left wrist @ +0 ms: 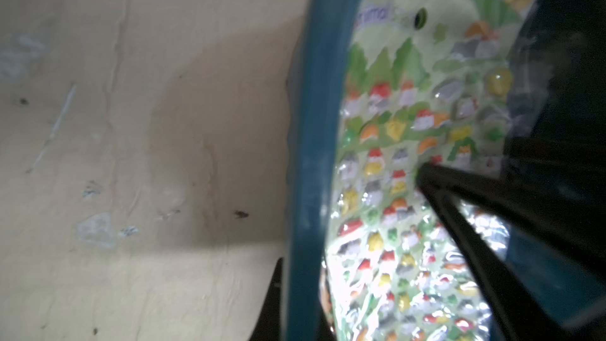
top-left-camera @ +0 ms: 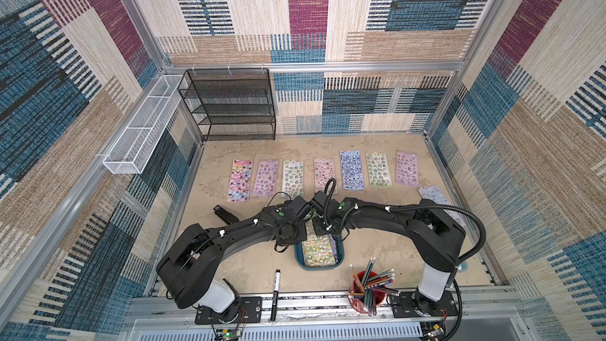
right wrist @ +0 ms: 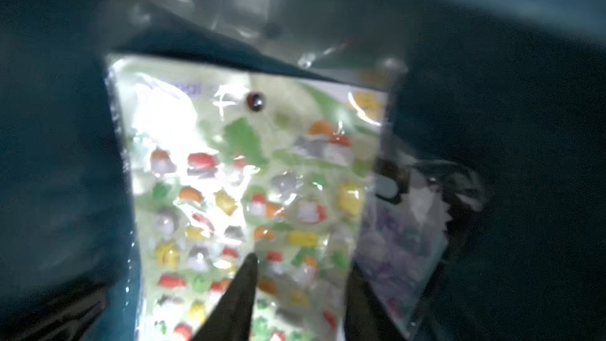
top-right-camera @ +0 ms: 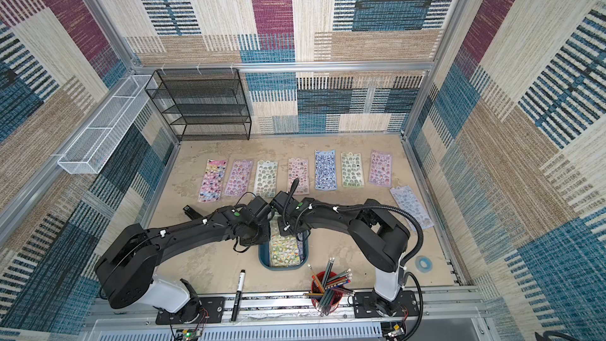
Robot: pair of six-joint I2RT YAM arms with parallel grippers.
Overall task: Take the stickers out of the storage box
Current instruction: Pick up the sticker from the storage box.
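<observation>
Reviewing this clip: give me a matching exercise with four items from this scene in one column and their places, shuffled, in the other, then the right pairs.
Things
1. storage box
2. black marker
3. red pencil cup
4. black mesh rack

Places
A. far left corner
B. at the front, beside the base of the right arm
C. in the middle near the front, a green sticker sheet on top inside
D. lying across the front edge, nearer the left arm

Pairs: 1-C, 2-D, 3-B, 4-A
</observation>
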